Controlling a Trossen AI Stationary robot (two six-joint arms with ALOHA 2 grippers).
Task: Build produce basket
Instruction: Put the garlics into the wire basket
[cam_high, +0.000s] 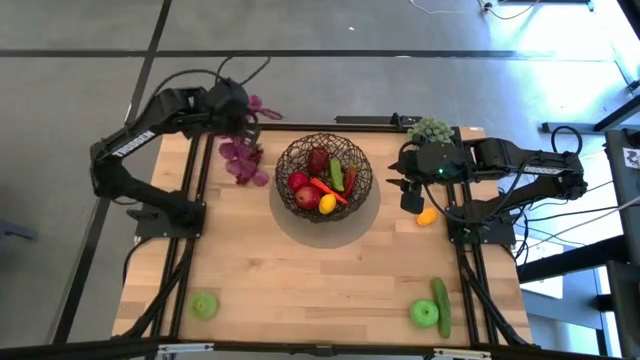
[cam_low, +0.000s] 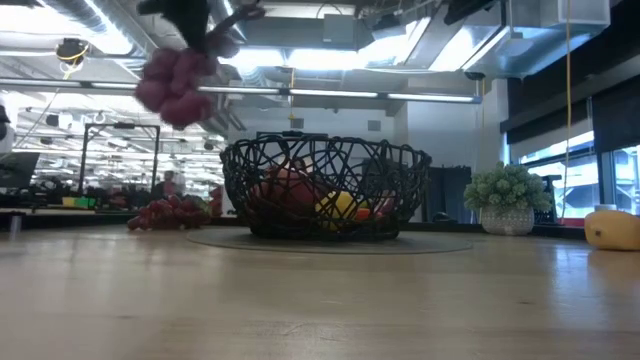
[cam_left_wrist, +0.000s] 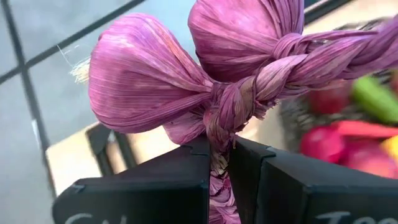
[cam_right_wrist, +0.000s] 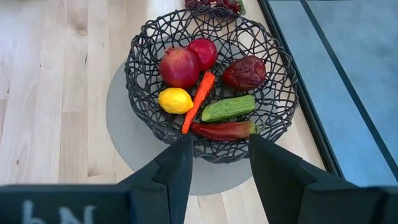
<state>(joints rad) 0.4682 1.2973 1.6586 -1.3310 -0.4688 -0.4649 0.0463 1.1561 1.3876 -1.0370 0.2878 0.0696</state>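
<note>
**Purple cluster held aloft near the basket**

The basket (cam_high: 323, 176), a round bowl of dark woven wire mesh, sits on a pale round mat (cam_right_wrist: 124, 134) toward the far middle of the desk (cam_high: 300, 280). Inside lie two red round fruits (cam_right_wrist: 180, 67), a dark red wrinkled one (cam_right_wrist: 245, 73), a yellow lemon (cam_right_wrist: 175, 100), an orange carrot (cam_right_wrist: 198, 99), a green cucumber (cam_right_wrist: 227, 108) and a red chilli (cam_right_wrist: 222, 130).

The left gripper (cam_left_wrist: 221, 165) has its fingers pinched tight on the stem of a purple braided cluster (cam_left_wrist: 146, 78) made of tied husk-like bulbs, lifted over the far left edge of the desk. A darker grape bunch (cam_high: 243, 160) lies on the desk just left of the basket.

The right gripper (cam_right_wrist: 219, 162), partly spread and holding nothing, hangs right of the basket. Beside it are a pale green bumpy cluster (cam_high: 432, 128) and a yellow-orange fruit (cam_high: 426, 215). Near the front edge lie a green apple (cam_high: 205, 305), another green apple (cam_high: 423, 313) and a cucumber (cam_high: 441, 303).
</note>
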